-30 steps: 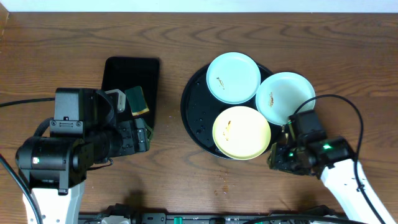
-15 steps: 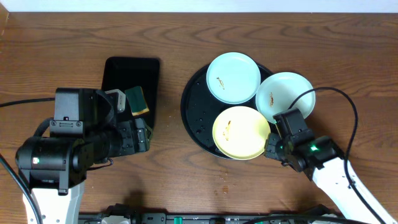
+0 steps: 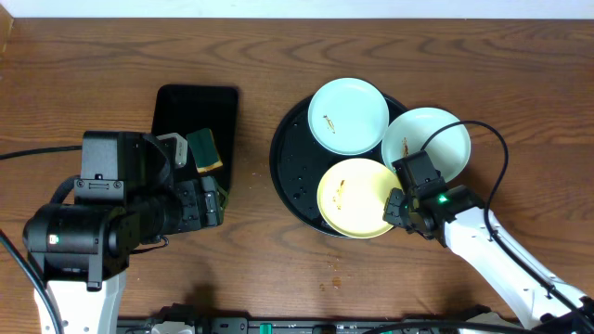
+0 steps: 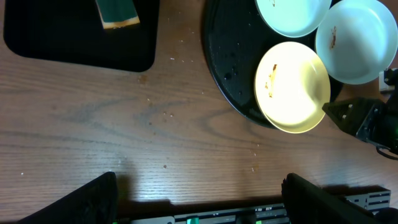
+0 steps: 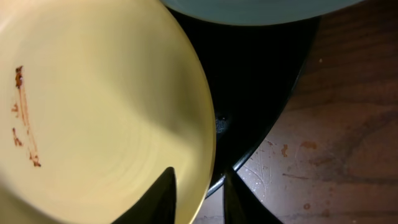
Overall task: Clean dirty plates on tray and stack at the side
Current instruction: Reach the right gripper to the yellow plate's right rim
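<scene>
Right tool [image 3: 394, 206] brought onto yellow plate [image 3: 357, 197] rim, jaws narrowed, not clamped (left tool [image 4: 205, 202] open); lift expected next.

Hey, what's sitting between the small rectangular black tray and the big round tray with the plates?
Only bare wooden table, seen overhead, between the rectangular tray and the round tray; the left wrist view adds a few crumbs.

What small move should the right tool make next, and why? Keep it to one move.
Probably close the right tool on the yellow plate. Its fingers straddle the rim, one over the plate and one outside it, with a gap showing, so nothing looks gripped yet. The plate bears brown smears and lies on the tray, so it needs lifting for cleaning.
</scene>
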Action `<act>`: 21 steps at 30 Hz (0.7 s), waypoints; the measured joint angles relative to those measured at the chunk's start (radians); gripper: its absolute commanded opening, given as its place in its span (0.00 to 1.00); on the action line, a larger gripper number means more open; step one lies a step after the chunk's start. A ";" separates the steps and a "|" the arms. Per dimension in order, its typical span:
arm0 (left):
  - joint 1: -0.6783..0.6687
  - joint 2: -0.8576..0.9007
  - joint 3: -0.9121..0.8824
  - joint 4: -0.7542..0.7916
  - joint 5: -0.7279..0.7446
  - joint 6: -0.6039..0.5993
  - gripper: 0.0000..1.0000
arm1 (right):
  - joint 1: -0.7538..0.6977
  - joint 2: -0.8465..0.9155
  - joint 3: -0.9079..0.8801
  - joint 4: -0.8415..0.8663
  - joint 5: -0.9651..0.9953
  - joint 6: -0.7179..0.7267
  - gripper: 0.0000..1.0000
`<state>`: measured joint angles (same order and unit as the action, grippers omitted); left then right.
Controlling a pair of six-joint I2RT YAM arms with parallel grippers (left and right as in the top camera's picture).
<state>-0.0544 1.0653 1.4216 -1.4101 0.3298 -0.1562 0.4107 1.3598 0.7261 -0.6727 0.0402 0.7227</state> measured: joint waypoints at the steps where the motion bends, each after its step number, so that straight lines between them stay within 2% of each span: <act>1: 0.000 0.000 0.000 0.000 0.000 0.000 0.84 | 0.000 0.005 0.000 0.001 0.001 0.000 0.22; 6: 0.000 0.000 0.000 0.000 0.000 0.000 0.84 | 0.000 0.048 -0.001 0.002 0.001 0.001 0.21; 11: 0.000 0.000 0.000 0.000 0.000 0.000 0.84 | 0.000 0.077 -0.003 0.021 0.002 -0.001 0.01; 21: 0.000 0.000 0.000 -0.002 -0.033 0.000 0.84 | 0.000 -0.010 0.022 -0.012 0.013 -0.013 0.01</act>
<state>-0.0544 1.0653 1.4216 -1.4124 0.2966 -0.1562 0.4103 1.3499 0.7483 -0.6849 0.0536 0.7101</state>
